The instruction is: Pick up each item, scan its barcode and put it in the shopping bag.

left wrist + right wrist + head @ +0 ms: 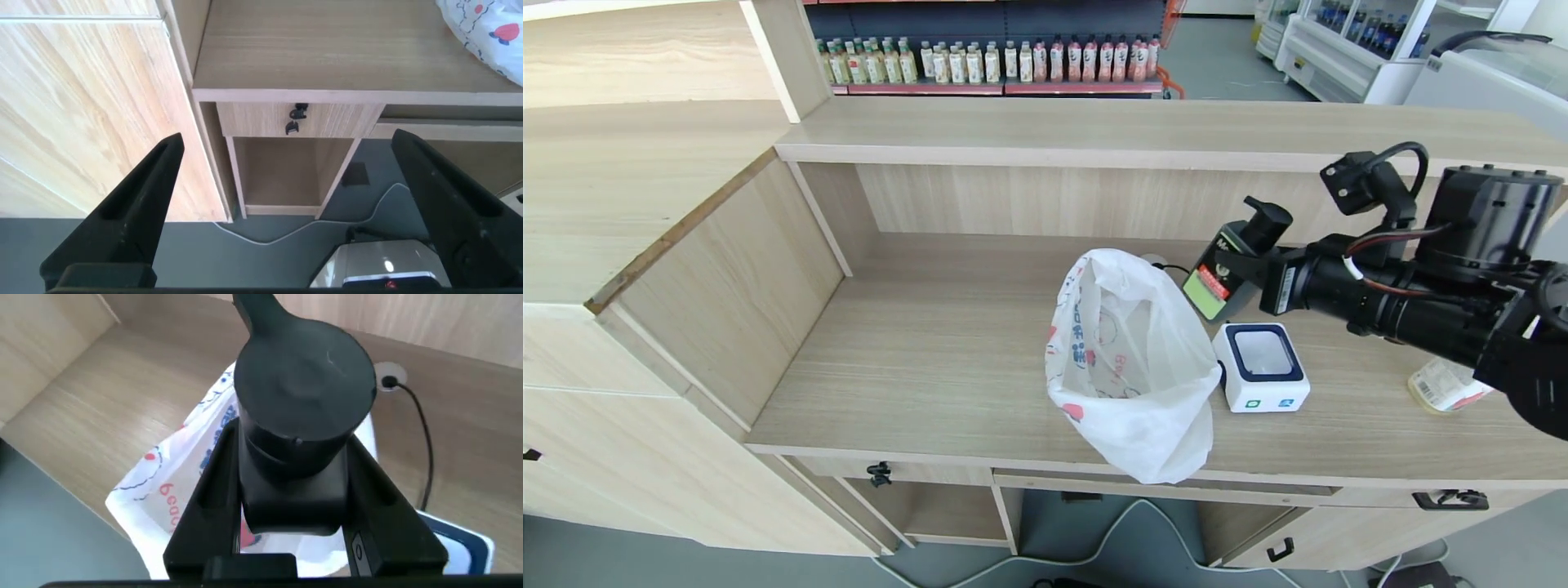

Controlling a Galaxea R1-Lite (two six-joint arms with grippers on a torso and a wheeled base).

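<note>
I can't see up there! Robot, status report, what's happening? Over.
Right gripper jaws shut on pump bottle, up off the counter beside shopping bag and scanner. Left gripper jaws open, high above the drawer. Bag mouth open, way looks free.

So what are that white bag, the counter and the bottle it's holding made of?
Bag: thin plastic film, apparently; it crumples, sags and lets light through. Counter: matte wood-grain board, likely laminate rather than solid wood. Bottle: probably hard plastic, dark with a black pump cap showing a dull sheen.
</note>
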